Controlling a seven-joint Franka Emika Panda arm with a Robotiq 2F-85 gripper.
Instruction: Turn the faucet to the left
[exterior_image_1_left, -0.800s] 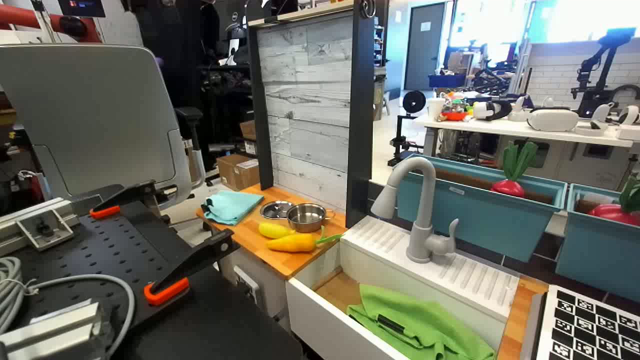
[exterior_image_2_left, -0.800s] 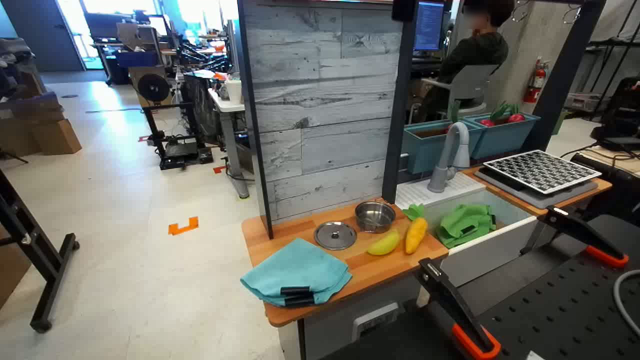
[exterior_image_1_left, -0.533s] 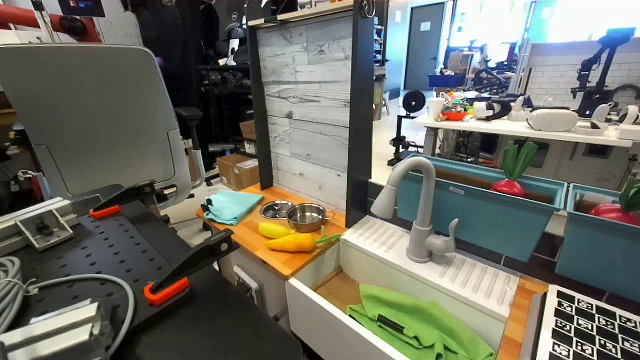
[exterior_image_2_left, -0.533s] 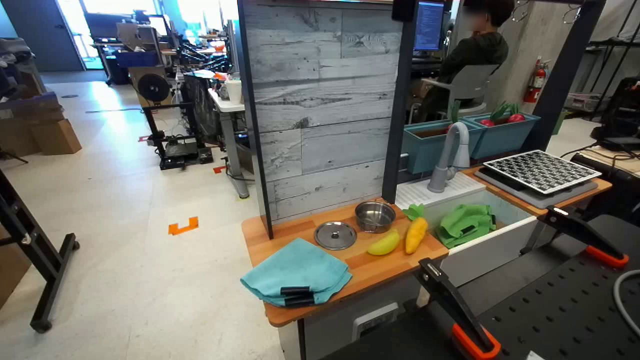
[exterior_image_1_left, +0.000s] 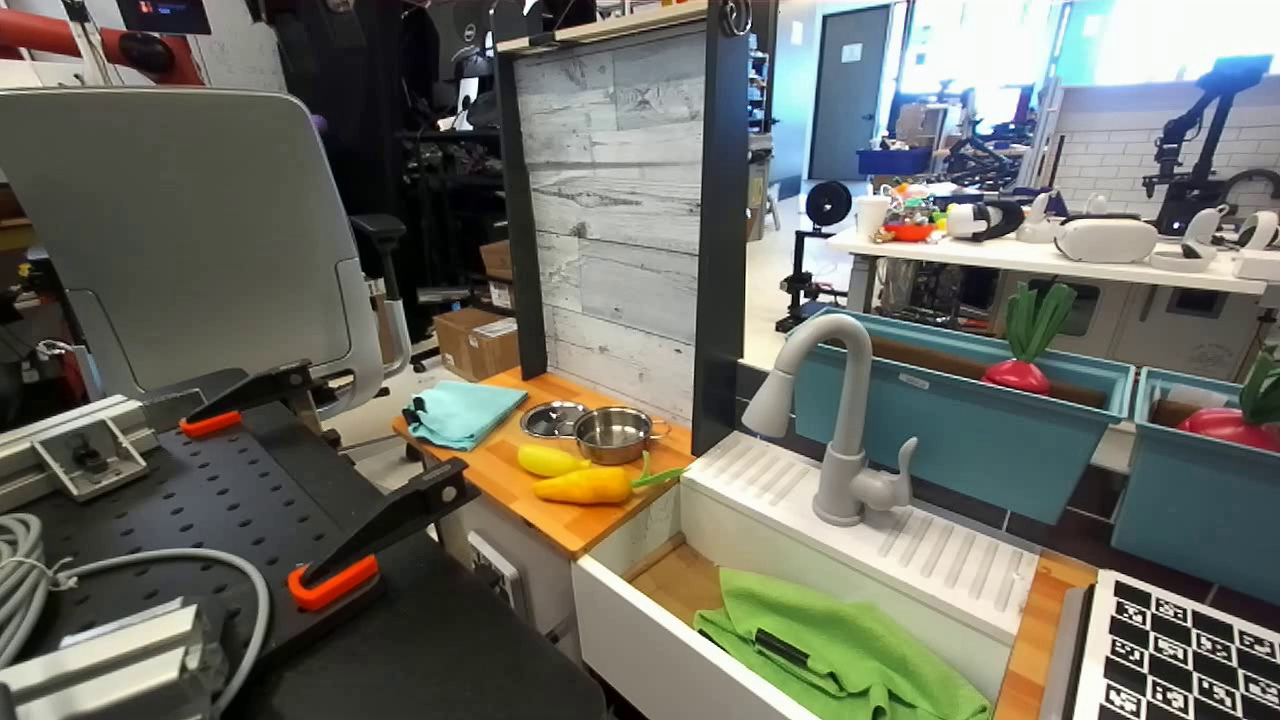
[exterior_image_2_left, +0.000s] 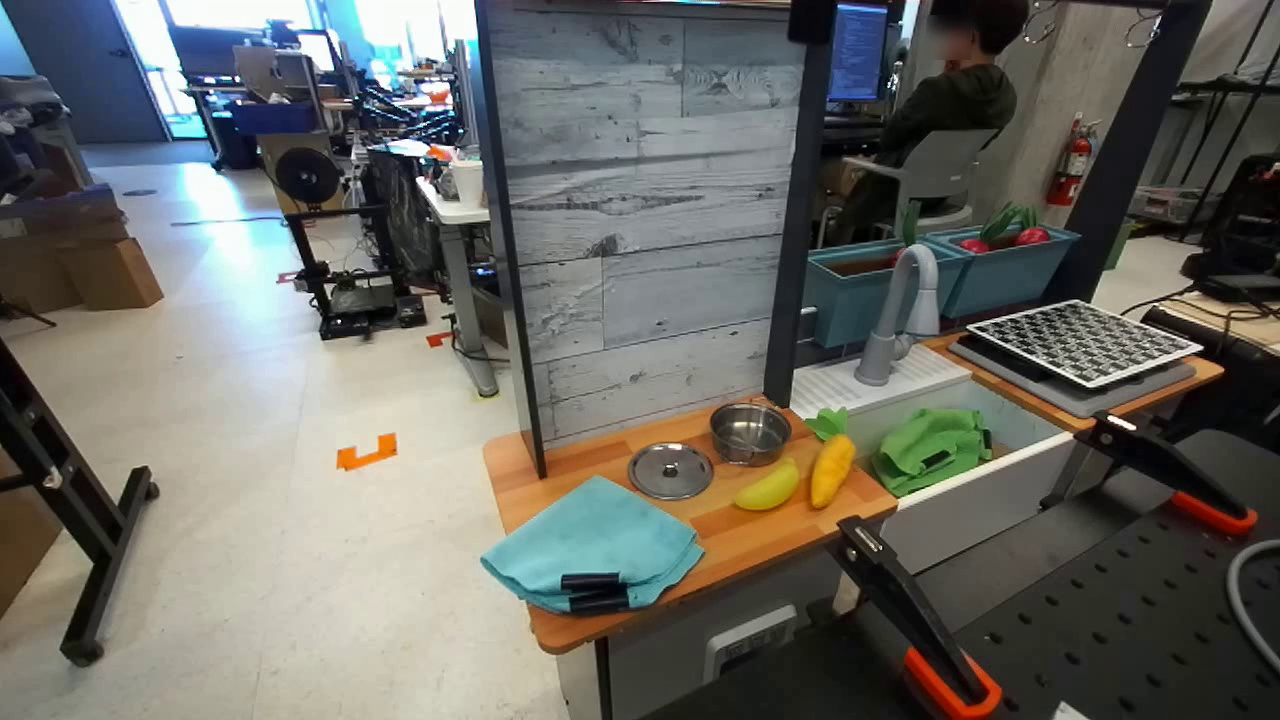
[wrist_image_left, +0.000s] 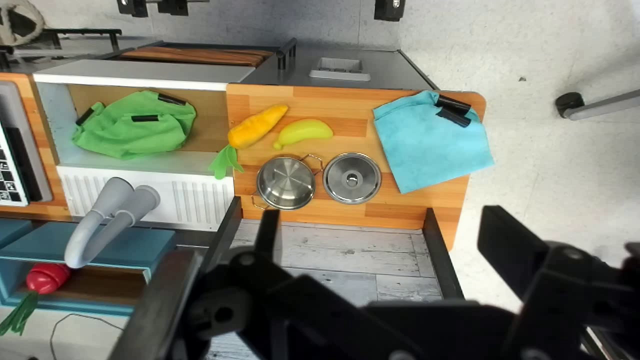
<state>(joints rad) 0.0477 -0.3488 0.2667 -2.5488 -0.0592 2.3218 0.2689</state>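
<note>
The faucet (exterior_image_1_left: 850, 420) is a matte grey gooseneck tap standing on the white ribbed ledge behind the sink. In an exterior view its spout curves down to the left and its small lever (exterior_image_1_left: 905, 475) is on the right of the base. The faucet also shows in the other exterior view (exterior_image_2_left: 893, 320), and at the left of the wrist view (wrist_image_left: 131, 206), where the lever is hidden. My gripper (wrist_image_left: 381, 214) is open and empty, its black fingers wide apart. In the wrist view it is well to the right of the faucet, touching nothing. I cannot make it out in the exterior views.
A tall grey wood-look panel (exterior_image_1_left: 615, 220) stands beside the sink. Teal planters (exterior_image_1_left: 960, 410) are behind the faucet. A green cloth (exterior_image_1_left: 840, 640) lies in the sink. The wooden counter holds a metal pot (exterior_image_2_left: 750, 435), lid (exterior_image_2_left: 671, 471), toy produce (exterior_image_2_left: 832, 470) and blue cloth (exterior_image_2_left: 600, 540).
A dark part at the top edge of an exterior view has shifted very slightly right. The faucet and the other objects look the same.
</note>
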